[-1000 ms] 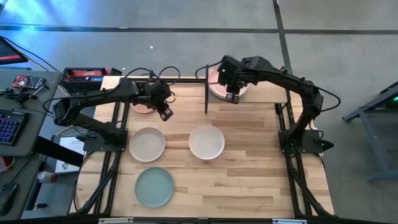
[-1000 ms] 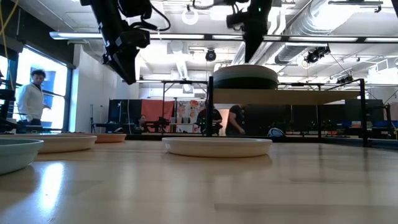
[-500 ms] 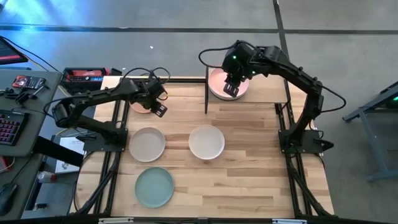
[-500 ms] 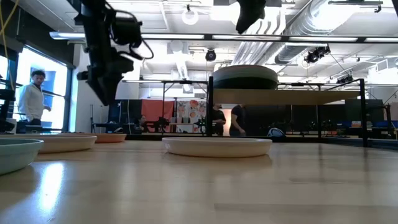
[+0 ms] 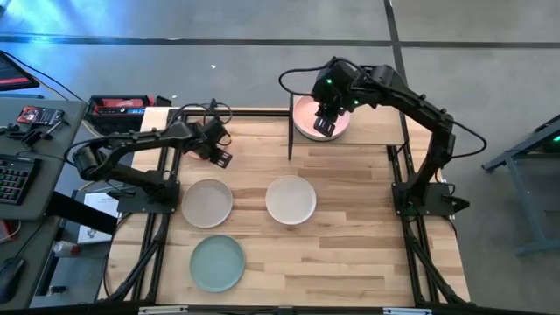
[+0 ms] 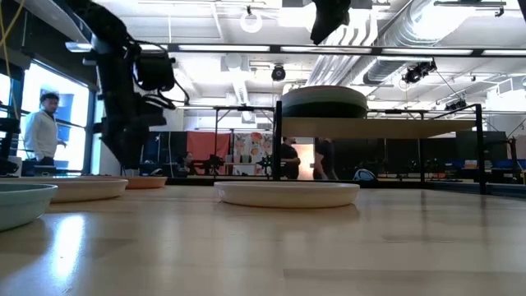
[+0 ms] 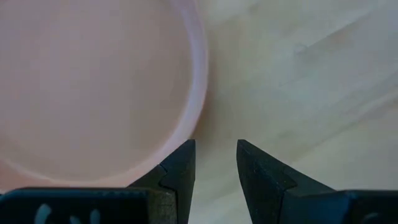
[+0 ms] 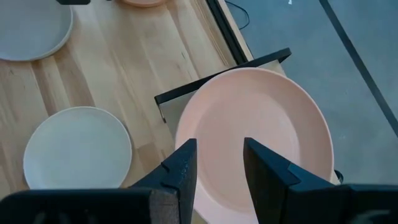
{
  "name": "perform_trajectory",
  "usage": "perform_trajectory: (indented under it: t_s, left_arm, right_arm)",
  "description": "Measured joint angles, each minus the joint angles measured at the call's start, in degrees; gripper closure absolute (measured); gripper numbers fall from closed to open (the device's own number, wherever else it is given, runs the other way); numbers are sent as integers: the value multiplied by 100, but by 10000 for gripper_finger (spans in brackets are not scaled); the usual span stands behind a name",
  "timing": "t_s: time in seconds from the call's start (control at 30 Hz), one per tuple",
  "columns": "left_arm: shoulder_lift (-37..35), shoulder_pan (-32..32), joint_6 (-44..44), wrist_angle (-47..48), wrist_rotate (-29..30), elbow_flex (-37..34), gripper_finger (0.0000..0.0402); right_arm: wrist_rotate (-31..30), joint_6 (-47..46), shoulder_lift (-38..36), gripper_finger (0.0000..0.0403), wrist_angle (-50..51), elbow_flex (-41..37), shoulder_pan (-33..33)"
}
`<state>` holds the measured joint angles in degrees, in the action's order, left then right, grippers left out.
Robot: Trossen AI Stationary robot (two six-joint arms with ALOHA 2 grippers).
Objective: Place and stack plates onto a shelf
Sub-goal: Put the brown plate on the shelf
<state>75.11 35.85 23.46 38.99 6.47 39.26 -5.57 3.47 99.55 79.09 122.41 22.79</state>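
Two grippers at work, both with fingers parted by a narrow gap and nothing between them. Left gripper (image 7: 215,168) low over the far left part of the tabletop (image 5: 350,254), its fingertips (image 7: 183,155) just off the rim of a salmon pink plate (image 7: 87,87), which lies flat on the wood to one side of them; bare wood under the gap itself. Whether a fingertip touches that rim: cannot tell. Right gripper (image 8: 217,165) raised above the shelf (image 8: 217,78), fingers pointing down at the pink plate on top of the stack (image 8: 261,130) there, clear of it, empty. Stack seen from table height (image 6: 324,102) sitting on the shelf board, darker plates under the top one. Nearer than both sets of fingers, three more plates flat on the wood: beige plate (image 5: 207,202) and cream plate (image 5: 290,199) side by side, mint green plate (image 5: 217,262) closest to the front edge. People standing in the room beyond, one at the left window (image 6: 39,131).
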Motion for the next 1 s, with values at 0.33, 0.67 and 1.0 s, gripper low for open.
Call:
perform_trajectory:
  t_s: [0.33,0.67,1.0]
  left_arm:
    - [0,274,-320,-313,175,-403,296]
    - [370,475,-650,-339,162,-416,296]
    - [697,376,-834,-402,230,-399,317]
  right_arm:
    - [0,-9,0,295,24,0,-2]
    - [1,-114,0,295,44,-2,-7]
    - [1,-128,0,295,44,-2,-7]
